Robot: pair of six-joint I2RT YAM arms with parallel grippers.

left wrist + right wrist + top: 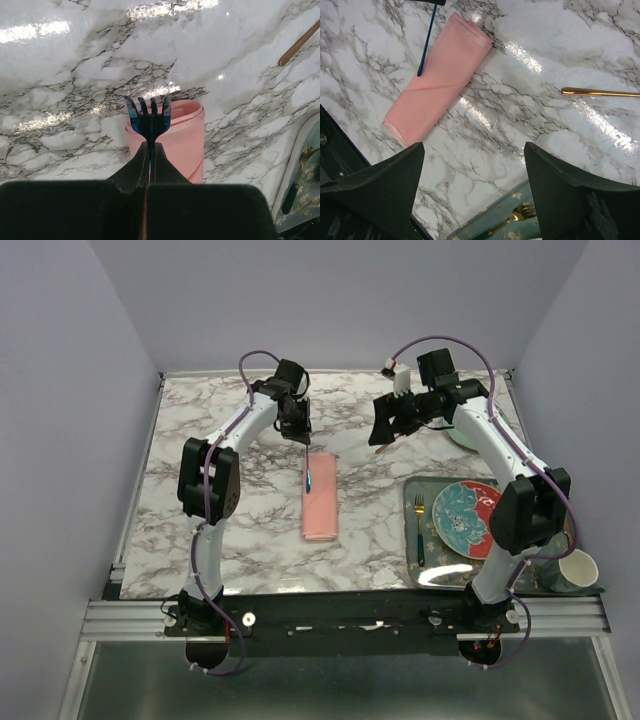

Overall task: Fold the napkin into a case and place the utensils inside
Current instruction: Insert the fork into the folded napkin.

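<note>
The pink napkin (320, 498) lies folded as a narrow case on the marble table. My left gripper (300, 430) is shut on the dark blue fork (309, 475), which hangs over the case's far end. In the left wrist view the tines (148, 117) stick out past my left gripper (150, 145), above the rolled pink end (182, 140). My right gripper (474, 150) is open and holds nothing, above bare marble right of the case (440, 85). The copper-gold spoon (600, 92) lies on the table, its handle (299, 44) also showing in the left wrist view.
A teal tray (415, 490) at the front right carries a patterned plate (468, 518) and a gold fork with a teal handle (420, 530). A cup (578, 570) stands at the table's right front corner. A pale bowl (465, 435) sits behind the right arm.
</note>
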